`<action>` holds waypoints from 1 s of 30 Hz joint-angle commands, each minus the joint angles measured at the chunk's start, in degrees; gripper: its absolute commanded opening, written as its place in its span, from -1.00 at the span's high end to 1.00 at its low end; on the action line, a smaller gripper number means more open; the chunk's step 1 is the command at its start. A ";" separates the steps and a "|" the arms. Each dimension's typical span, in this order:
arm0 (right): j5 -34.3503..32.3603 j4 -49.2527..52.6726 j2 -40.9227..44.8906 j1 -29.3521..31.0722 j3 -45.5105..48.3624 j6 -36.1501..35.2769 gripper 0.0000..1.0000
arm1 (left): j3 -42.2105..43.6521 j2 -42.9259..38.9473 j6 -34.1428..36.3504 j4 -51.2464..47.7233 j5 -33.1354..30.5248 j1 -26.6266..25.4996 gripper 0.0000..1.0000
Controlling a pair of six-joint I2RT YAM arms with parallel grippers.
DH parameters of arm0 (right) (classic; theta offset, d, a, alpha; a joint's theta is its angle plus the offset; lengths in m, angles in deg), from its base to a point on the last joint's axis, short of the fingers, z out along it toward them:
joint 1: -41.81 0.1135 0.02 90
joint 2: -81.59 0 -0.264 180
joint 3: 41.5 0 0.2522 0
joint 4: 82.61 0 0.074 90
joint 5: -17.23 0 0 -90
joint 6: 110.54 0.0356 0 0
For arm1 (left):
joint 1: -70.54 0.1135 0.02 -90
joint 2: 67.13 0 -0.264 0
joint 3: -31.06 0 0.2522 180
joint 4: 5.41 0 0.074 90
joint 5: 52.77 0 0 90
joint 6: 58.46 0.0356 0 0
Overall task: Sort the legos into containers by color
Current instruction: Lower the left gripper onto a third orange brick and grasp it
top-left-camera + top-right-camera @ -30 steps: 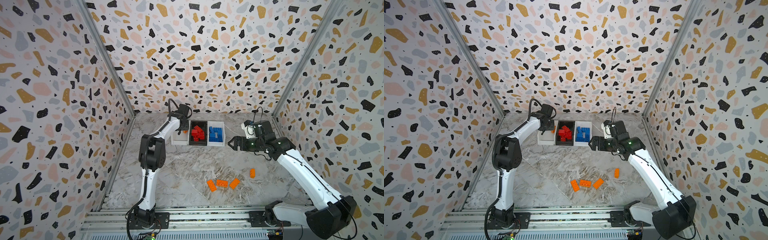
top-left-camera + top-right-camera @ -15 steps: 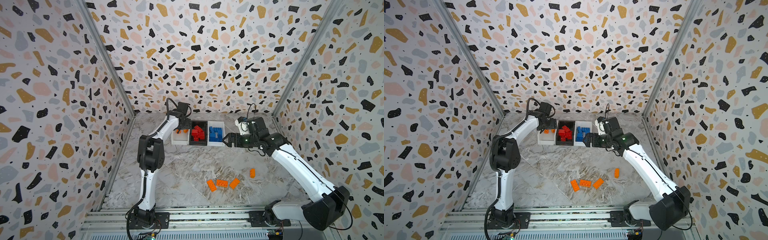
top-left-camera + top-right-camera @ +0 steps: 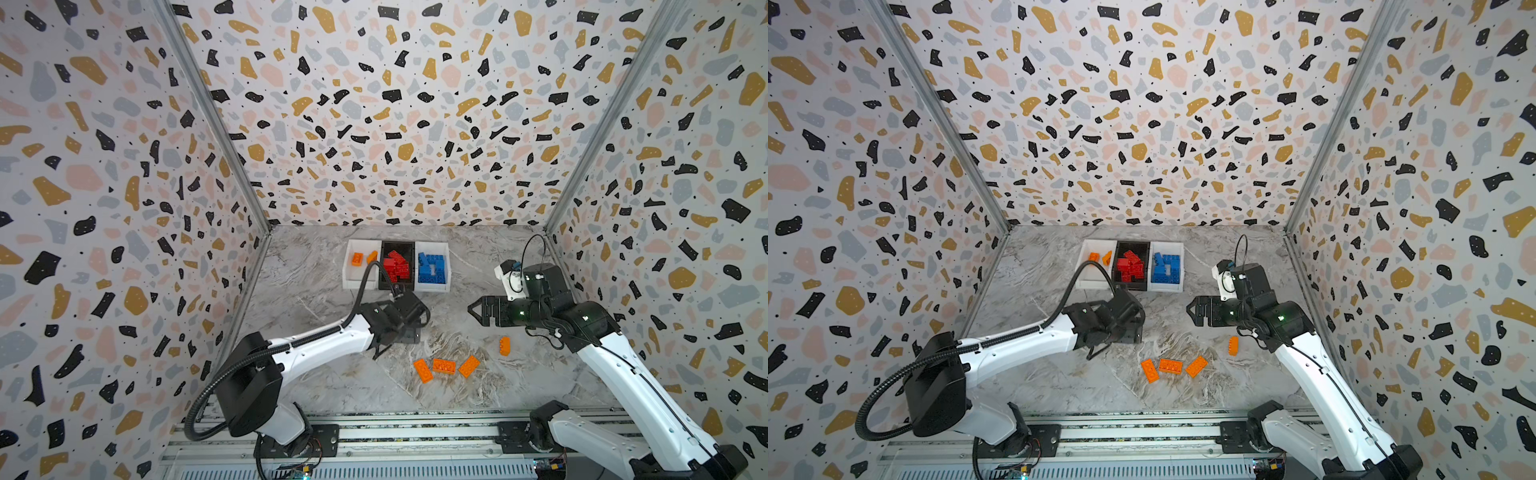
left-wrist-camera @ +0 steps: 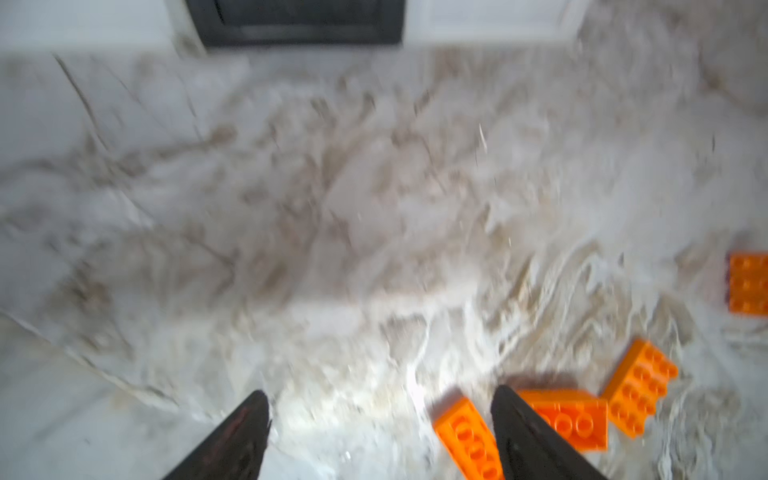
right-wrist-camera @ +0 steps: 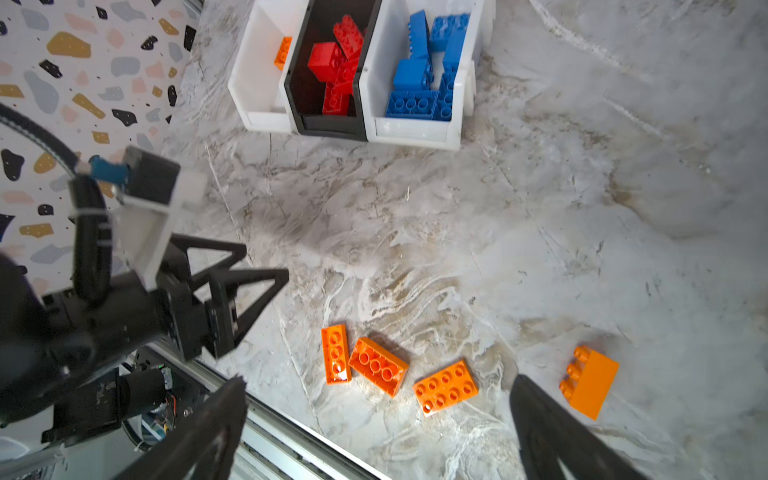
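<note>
Both top views, L→R: left white bin has 2 orange legos, black bin reds, right white bin blues. Left tool spread, empty, just by 3 bunched orange bricks on desk. Right tool spread, empty, nr lone tipped brick. Risk: a jaw nudges a neighbour brick, or arms clash.

No legible txt, labels, brands or nos. anywhere in any view.
</note>
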 commanded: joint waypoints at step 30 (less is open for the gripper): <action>-2.80 8.28 12.50 -0.23 3.66 0.10 -0.98 | -0.92 18.26 -12.30 2.59 0.16 -12.68 -0.64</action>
